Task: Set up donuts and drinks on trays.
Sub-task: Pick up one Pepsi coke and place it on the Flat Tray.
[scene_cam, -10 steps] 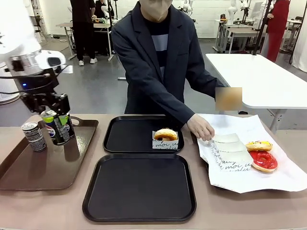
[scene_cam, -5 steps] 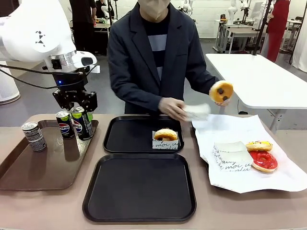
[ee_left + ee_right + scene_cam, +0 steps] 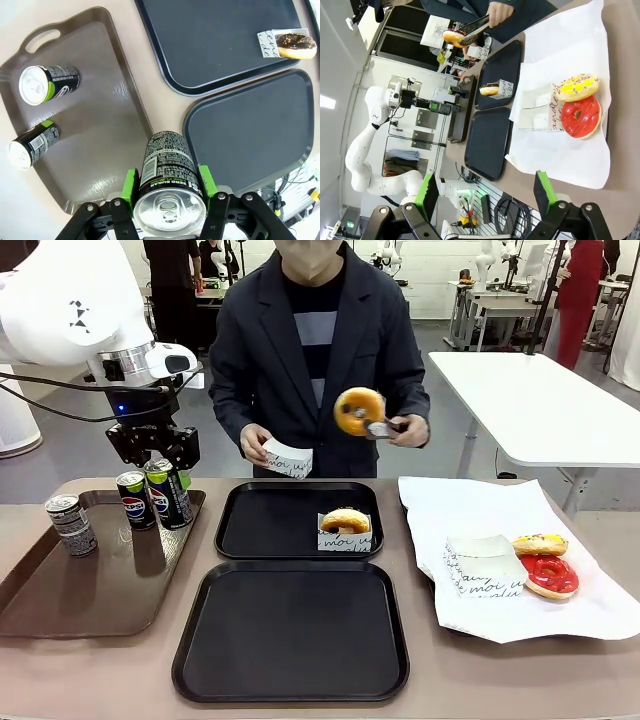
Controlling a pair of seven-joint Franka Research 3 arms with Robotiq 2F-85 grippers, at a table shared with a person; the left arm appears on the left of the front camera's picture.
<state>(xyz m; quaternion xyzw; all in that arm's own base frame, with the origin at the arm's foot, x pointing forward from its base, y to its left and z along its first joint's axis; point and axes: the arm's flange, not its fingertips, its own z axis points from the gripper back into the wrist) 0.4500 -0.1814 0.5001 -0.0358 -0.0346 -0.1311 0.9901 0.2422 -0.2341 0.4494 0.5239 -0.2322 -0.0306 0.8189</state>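
Left gripper (image 3: 166, 472): pointing down, clamped on a Pepsi can (image 3: 170, 498) at the brown tray's (image 3: 60, 612) far right corner.
Right gripper (image 3: 487, 197): jaws wide, empty.
Sleeved donut (image 3: 345, 522): far black tray (image 3: 262, 530), right near corner.
Person's hand (image 3: 410, 430): raised, tongs (image 3: 380, 427) holding a second donut (image 3: 357, 410).

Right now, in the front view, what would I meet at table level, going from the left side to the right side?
lone Pepsi can → second Pepsi can → held Pepsi can, in the left tool → sleeved donut on the far black tray → white paper sleeves
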